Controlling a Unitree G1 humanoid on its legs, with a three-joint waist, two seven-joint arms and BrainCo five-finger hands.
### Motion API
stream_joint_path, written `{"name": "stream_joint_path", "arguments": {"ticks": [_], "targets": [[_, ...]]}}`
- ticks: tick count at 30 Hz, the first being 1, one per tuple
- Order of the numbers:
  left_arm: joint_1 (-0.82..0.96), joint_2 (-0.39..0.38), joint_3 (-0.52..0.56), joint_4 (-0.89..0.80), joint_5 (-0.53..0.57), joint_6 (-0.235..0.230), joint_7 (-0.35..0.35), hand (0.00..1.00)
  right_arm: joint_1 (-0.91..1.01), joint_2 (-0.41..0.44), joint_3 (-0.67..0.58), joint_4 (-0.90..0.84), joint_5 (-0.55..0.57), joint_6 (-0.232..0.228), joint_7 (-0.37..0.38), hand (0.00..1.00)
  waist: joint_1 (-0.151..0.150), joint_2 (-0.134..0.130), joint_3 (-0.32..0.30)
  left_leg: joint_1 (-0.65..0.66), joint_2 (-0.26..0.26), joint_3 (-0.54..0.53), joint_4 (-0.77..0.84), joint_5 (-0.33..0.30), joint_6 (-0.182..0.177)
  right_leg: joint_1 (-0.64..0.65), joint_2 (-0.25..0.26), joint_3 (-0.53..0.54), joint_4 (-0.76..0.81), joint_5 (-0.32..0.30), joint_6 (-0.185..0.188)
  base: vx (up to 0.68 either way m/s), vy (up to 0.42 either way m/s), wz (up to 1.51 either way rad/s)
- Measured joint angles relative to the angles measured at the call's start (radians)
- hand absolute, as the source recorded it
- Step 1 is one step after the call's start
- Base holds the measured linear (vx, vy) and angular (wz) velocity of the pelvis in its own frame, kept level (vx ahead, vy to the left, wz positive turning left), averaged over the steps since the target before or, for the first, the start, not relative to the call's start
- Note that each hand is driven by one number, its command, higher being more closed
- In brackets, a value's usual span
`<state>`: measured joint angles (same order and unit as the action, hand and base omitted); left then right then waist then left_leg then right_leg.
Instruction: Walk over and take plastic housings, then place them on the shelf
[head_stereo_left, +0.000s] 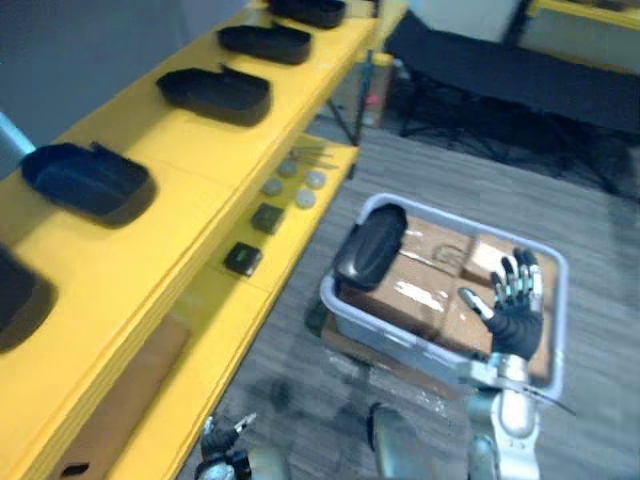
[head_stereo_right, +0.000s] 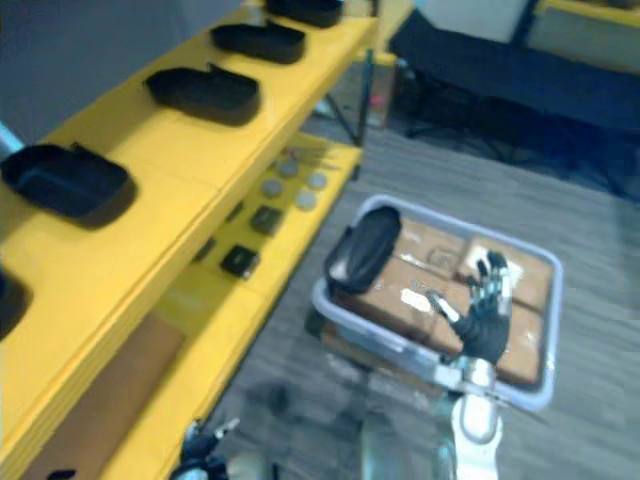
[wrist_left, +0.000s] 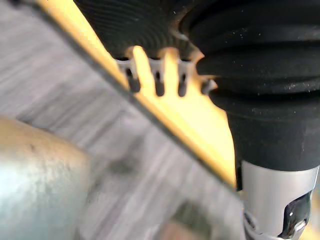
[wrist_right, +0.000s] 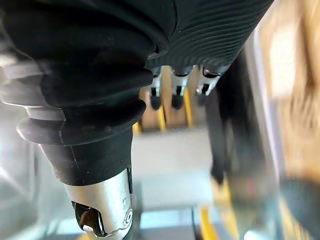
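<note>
In the left eye view a yellow shelf (head_stereo_left: 150, 260) runs along the robot's left. Several black plastic housings (head_stereo_left: 215, 95) sit in a row on its top level, well apart from each other. On the lower level lie grey discs (head_stereo_left: 305, 198) and small black boxes (head_stereo_left: 243, 260). A pale bin (head_stereo_left: 385, 330) stands on the grey floor (head_stereo_left: 420, 160) just beside the shelf. It holds cardboard boxes (head_stereo_left: 420, 285), and one more housing, the binned housing (head_stereo_left: 370, 245), leans on them at the end nearest the shelf. The right hand (head_stereo_left: 515, 295) hovers over the bin's other end, fingers spread and holding nothing. The left hand (head_stereo_left: 225, 440) shows low down by the shelf's lower edge.

The right eye view gives the same layout: the right hand (head_stereo_right: 487, 315) is splayed above the boxes, apart from the binned housing (head_stereo_right: 362, 250).

In the left wrist view the left hand (wrist_left: 135, 25) has its fingers (wrist_left: 158, 82) reaching out loosely in a row, empty, with the yellow shelf edge and floor past them.

In the right wrist view the right hand's fingers (wrist_right: 175, 92) point outward, touching nothing; what lies beyond is too blurred to tell.
</note>
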<state>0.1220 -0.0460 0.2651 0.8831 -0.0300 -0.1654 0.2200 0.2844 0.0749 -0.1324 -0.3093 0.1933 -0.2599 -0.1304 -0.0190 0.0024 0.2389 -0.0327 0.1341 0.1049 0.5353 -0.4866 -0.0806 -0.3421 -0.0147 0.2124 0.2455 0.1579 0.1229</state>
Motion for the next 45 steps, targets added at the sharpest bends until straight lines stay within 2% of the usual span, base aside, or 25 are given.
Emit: {"name": "stream_joint_path", "arguments": {"ticks": [1,2,3,5,7,8,9,10,11,13,16,19,22,28,29,32,36,37,38,39,40,41,42,43,45], "targets": [[-0.015,0.000,0.015,0.012,0.002,0.001,-0.002,0.00,0.014,-0.003,0.000,0.000,0.003,0.002,-0.001,0.00,0.009,0.007,0.008,-0.002,0.020,0.081,-0.040,0.034,0.030,0.017,-0.045,-0.158,-0.031,0.018,-0.049,-0.30,0.160,-1.88],[-0.020,0.000,0.018,0.016,0.002,0.001,-0.002,0.00,0.029,-0.002,-0.001,0.000,0.003,0.003,-0.001,0.00,0.009,0.004,0.006,-0.002,0.020,0.111,-0.055,0.051,0.040,0.021,-0.068,-0.228,0.016,-0.036,-0.068,-0.25,0.125,-1.28],[-0.022,0.001,0.019,0.027,0.007,0.001,0.003,0.00,0.055,0.002,-0.004,0.000,0.002,0.003,0.000,0.00,-0.001,0.007,0.005,-0.003,0.019,0.141,-0.084,0.080,0.054,0.054,-0.104,-0.268,0.099,-0.126,-0.067,-0.15,0.112,-0.72],[-0.025,0.027,-0.017,0.059,0.008,0.001,0.002,0.00,0.080,0.005,-0.003,0.009,-0.002,0.004,0.006,0.00,-0.002,0.005,0.000,-0.012,0.013,0.156,-0.121,0.119,0.056,0.117,-0.144,-0.249,0.142,-0.183,-0.050,-0.18,0.095,-0.57],[-0.029,0.054,-0.033,0.081,0.007,0.000,0.002,0.00,0.082,0.005,-0.009,0.024,-0.012,0.009,0.017,0.00,-0.006,-0.012,-0.013,-0.056,0.005,0.162,-0.148,0.159,0.053,0.164,-0.175,-0.214,0.130,-0.207,-0.041,-0.20,-0.024,-0.34],[-0.033,0.073,-0.033,0.081,0.006,-0.003,0.002,0.00,0.075,0.005,-0.013,0.042,-0.016,0.009,0.020,0.00,0.005,-0.033,-0.025,-0.095,0.003,0.183,-0.150,0.178,0.043,0.189,-0.199,-0.227,0.064,-0.218,-0.014,-0.18,-0.116,-0.28],[-0.034,0.078,-0.033,0.081,0.006,-0.003,0.002,0.00,0.072,0.005,-0.012,0.047,-0.016,0.010,0.020,0.00,0.006,-0.038,-0.026,-0.101,0.003,0.187,-0.149,0.180,0.041,0.195,-0.203,-0.237,0.044,-0.218,-0.004,-0.21,-0.198,-0.50],[-0.034,0.090,-0.026,0.081,0.003,-0.005,0.002,0.00,0.060,0.002,-0.011,0.077,-0.022,0.019,0.019,0.00,0.009,-0.059,-0.036,-0.121,0.004,0.215,-0.140,0.187,0.029,0.218,-0.209,-0.268,-0.061,-0.218,0.048,-0.16,-0.234,-0.62],[-0.035,0.087,-0.010,0.082,0.005,-0.005,0.001,0.00,0.029,-0.003,-0.013,0.106,-0.026,0.027,0.019,0.00,0.012,-0.061,-0.038,-0.135,0.022,0.238,-0.119,0.188,0.023,0.239,-0.200,-0.277,-0.150,-0.203,0.076,-0.15,-0.232,-0.72],[-0.035,0.074,0.000,0.084,0.009,-0.005,0.001,0.00,0.004,-0.013,-0.018,0.139,-0.033,0.029,0.018,0.00,0.003,-0.011,-0.017,-0.162,0.072,0.237,-0.089,0.190,0.016,0.234,-0.149,-0.255,-0.198,-0.156,0.054,-0.12,-0.167,-0.60],[-0.034,0.069,0.000,0.085,0.011,-0.005,0.002,0.00,0.010,-0.019,-0.045,0.205,-0.032,0.042,0.019,0.00,0.004,0.006,-0.008,-0.171,0.102,0.231,-0.100,0.205,-0.008,0.214,-0.108,-0.241,-0.202,-0.142,0.039,-0.09,-0.161,-0.27],[-0.034,0.066,-0.002,0.079,0.007,-0.007,0.003,0.00,-0.011,-0.026,-0.107,0.267,-0.030,0.042,-0.005,0.00,0.002,0.002,-0.004,-0.179,0.086,0.224,-0.146,0.237,-0.018,0.194,-0.111,-0.246,-0.209,-0.132,0.030,-0.05,-0.084,0.10],[-0.035,0.072,-0.014,0.076,0.003,-0.009,0.004,0.00,-0.083,-0.053,-0.148,0.350,-0.038,0.046,-0.066,0.00,0.000,-0.001,0.002,-0.203,0.052,0.186,-0.175,0.263,-0.010,0.192,-0.133,-0.290,-0.218,-0.129,0.033,-0.01,-0.008,0.44],[-0.037,0.079,-0.055,0.023,-0.012,-0.017,0.004,0.00,-0.511,-0.235,-0.151,0.617,-0.015,0.075,-0.115,0.00,0.012,0.027,0.096,-0.249,-0.011,0.113,-0.173,0.287,0.022,0.202,-0.188,-0.354,-0.222,-0.114,0.053,-0.03,0.051,0.42],[-0.035,0.081,-0.057,0.022,-0.012,-0.016,0.005,0.00,-0.620,-0.282,-0.150,0.704,0.002,0.082,-0.123,0.00,0.032,0.030,0.118,-0.251,-0.021,0.108,-0.174,0.290,0.026,0.203,-0.196,-0.360,-0.222,-0.110,0.056,-0.05,0.047,0.32],[-0.009,0.088,-0.101,0.023,-0.049,-0.015,0.005,0.00,-0.857,-0.392,-0.144,0.891,0.046,0.086,-0.158,0.00,0.058,0.040,0.142,-0.287,-0.043,0.064,-0.160,0.293,0.031,0.203,-0.211,-0.401,-0.222,-0.105,0.063,-0.04,0.035,0.35],[0.027,0.096,-0.131,0.026,-0.081,-0.007,0.006,0.00,-0.962,-0.437,-0.141,0.944,0.079,0.086,-0.178,0.00,0.089,0.041,0.147,-0.318,-0.061,-0.012,-0.126,0.277,0.046,0.216,-0.215,-0.454,-0.190,-0.097,0.069,0.01,0.052,0.51],[0.027,0.089,-0.139,0.028,-0.078,-0.006,0.003,0.00,-0.969,-0.457,-0.146,0.958,0.090,0.087,-0.180,0.00,0.090,0.066,0.165,-0.310,-0.064,-0.060,-0.104,0.263,0.056,0.211,-0.223,-0.471,-0.085,-0.104,0.074,0.04,0.133,0.73],[0.027,0.087,-0.149,0.032,-0.079,-0.006,0.003,0.00,-0.965,-0.460,-0.153,0.958,0.090,0.088,-0.180,0.00,0.090,0.074,0.171,-0.298,-0.070,-0.078,-0.106,0.260,0.060,0.196,-0.232,-0.471,-0.010,-0.113,0.073,0.05,0.194,0.90],[0.028,0.088,-0.169,0.049,-0.072,-0.004,-0.002,0.00,-0.951,-0.457,-0.167,0.958,0.090,0.091,-0.180,0.00,0.089,0.079,0.176,-0.269,-0.085,-0.103,-0.111,0.257,0.065,0.151,-0.265,-0.452,0.161,-0.125,0.059,0.04,0.144,0.69],[0.030,0.090,-0.171,0.061,-0.066,0.000,-0.007,0.00,-0.940,-0.452,-0.169,0.958,0.090,0.092,-0.181,0.00,0.090,0.080,0.177,-0.247,-0.095,-0.114,-0.109,0.251,0.075,0.123,-0.283,-0.427,0.261,-0.133,0.036,0.07,0.138,0.81],[0.038,0.089,-0.170,0.082,-0.053,0.006,-0.009,0.00,-0.923,-0.435,-0.167,0.958,0.090,0.092,-0.180,0.00,0.093,0.079,0.177,-0.208,-0.109,-0.135,-0.108,0.238,0.085,0.099,-0.281,-0.364,0.371,-0.180,-0.010,0.11,0.092,0.77],[0.043,0.086,-0.169,0.090,-0.041,0.015,-0.009,0.00,-0.918,-0.418,-0.157,0.956,0.089,0.092,-0.179,0.00,0.093,0.079,0.176,-0.180,-0.118,-0.155,-0.113,0.231,0.091,0.094,-0.274,-0.350,0.373,-0.237,-0.014,0.11,0.068,0.66],[0.046,0.084,-0.168,0.091,-0.039,0.017,-0.009,0.00,-0.919,-0.412,-0.153,0.956,0.089,0.091,-0.178,0.00,0.096,0.078,0.175,-0.174,-0.120,-0.163,-0.116,0.226,0.093,0.087,-0.266,-0.350,0.345,-0.257,-0.016,0.12,0.013,0.51],[0.044,0.082,-0.167,0.089,-0.039,0.021,-0.012,0.00,-0.925,-0.404,-0.142,0.955,0.088,0.092,-0.173,0.00,0.115,0.080,0.175,-0.178,-0.121,-0.190,-0.116,0.213,0.091,0.035,-0.232,-0.344,0.149,-0.267,-0.008,0.12,-0.056,0.31]]}}
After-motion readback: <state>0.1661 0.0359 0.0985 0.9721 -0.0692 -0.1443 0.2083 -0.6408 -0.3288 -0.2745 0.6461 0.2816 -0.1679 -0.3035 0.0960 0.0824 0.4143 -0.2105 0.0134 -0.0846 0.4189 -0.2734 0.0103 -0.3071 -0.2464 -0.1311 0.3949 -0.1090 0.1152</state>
